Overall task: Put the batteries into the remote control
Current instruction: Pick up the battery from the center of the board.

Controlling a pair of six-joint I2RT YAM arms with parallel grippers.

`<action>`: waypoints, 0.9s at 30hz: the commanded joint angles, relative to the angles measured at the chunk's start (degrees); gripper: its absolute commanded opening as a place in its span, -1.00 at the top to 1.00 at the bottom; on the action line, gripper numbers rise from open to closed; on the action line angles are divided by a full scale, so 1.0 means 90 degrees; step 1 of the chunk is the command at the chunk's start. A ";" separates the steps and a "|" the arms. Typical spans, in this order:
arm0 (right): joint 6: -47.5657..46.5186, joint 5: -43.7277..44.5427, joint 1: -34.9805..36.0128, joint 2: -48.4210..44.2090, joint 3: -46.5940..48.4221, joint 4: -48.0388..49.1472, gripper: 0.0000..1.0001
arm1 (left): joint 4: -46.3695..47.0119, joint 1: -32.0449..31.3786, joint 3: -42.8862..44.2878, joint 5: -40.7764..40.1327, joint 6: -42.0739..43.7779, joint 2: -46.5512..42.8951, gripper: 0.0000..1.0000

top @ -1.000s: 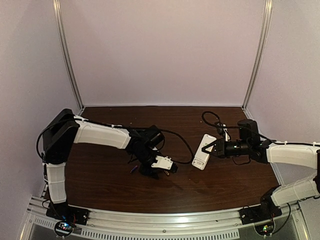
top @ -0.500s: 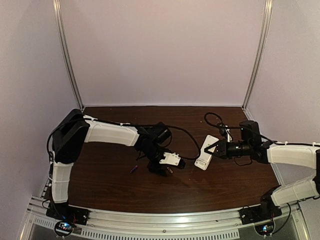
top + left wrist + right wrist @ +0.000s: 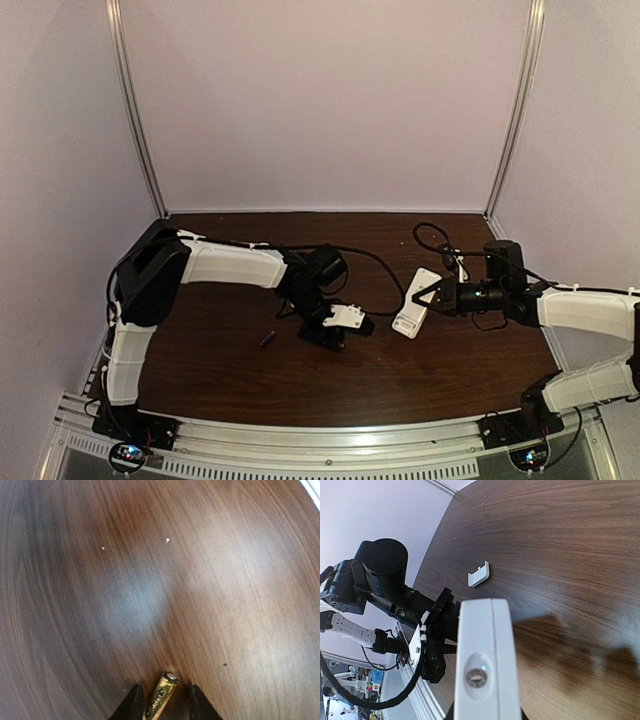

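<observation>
My left gripper (image 3: 338, 331) is open around the yellowish-gold battery (image 3: 161, 697), which lies slanted between the two dark fingers (image 3: 131, 705) on the wood. The dark bluish battery (image 3: 267, 339) lies on the table to the left of that gripper. My right gripper (image 3: 432, 298) is shut on the white remote control (image 3: 415, 302) and holds it off the table, its far end towards the left gripper. In the right wrist view the remote's end (image 3: 484, 665) with its small round window fills the foreground and hides the right gripper (image 3: 487, 715).
A small white battery cover (image 3: 479, 574) lies on the brown table (image 3: 400, 380) beyond the remote. The left arm's black wrist (image 3: 395, 590) is close behind the remote. A black cable (image 3: 435, 240) loops at the back right. White walls enclose the table.
My left gripper has moved right, towards the remote, to the gold battery. The right gripper and remote have shifted slightly right. The blue battery has stayed put.
</observation>
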 commanded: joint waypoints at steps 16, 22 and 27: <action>0.1545 -0.1057 0.0141 0.0608 -0.0564 0.1715 1.00 | 0.0440 -0.0195 -0.1431 -0.0793 -0.1557 -0.1794 1.00; 0.2303 -0.0936 0.0754 0.0879 -0.0668 0.2545 1.00 | 0.0724 -0.0536 -0.1953 -0.1217 -0.2560 -0.3046 1.00; 0.3179 -0.0654 0.1397 0.1251 -0.0733 0.3573 1.00 | 0.0524 -0.1126 -0.1837 -0.2006 -0.3202 -0.3390 1.00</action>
